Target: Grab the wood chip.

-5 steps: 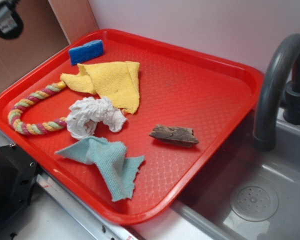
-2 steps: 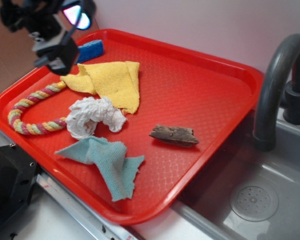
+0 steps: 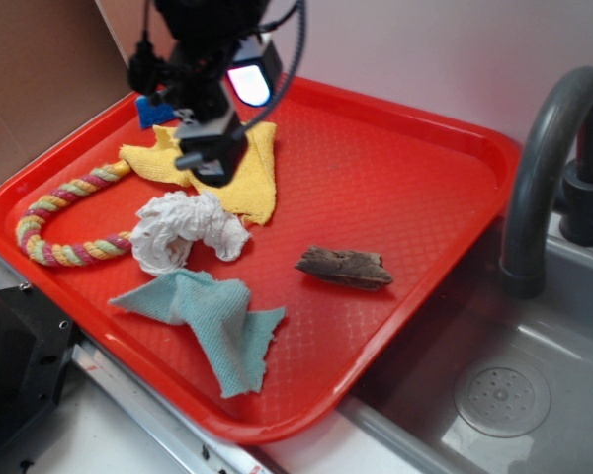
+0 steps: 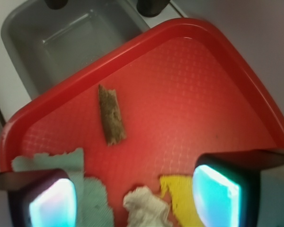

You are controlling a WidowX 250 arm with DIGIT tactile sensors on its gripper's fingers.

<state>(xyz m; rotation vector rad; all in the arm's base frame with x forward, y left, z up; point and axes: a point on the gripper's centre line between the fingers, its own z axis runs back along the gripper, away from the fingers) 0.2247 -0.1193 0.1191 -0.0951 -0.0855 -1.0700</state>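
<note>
Bare tray (image 3: 395,178) surrounds wood chip (image 3: 344,267); teal cloth (image 3: 186,231) nearest.

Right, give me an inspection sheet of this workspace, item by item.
Surface: red tray, textured, beside a grey sink.
Job's things: wood chip lies flat on the tray, apart from the cloths, untouched.
Clutter: yellow cloth, white crumpled cloth, teal cloth, braided rope, blue sponge mostly hidden behind the arm.
Grippers: claw open, empty, above the yellow cloth, its pads glowing.
Cables: black cables run along the arm.
Surroundings: dark faucet, pale wall, brown panel at left.
</note>
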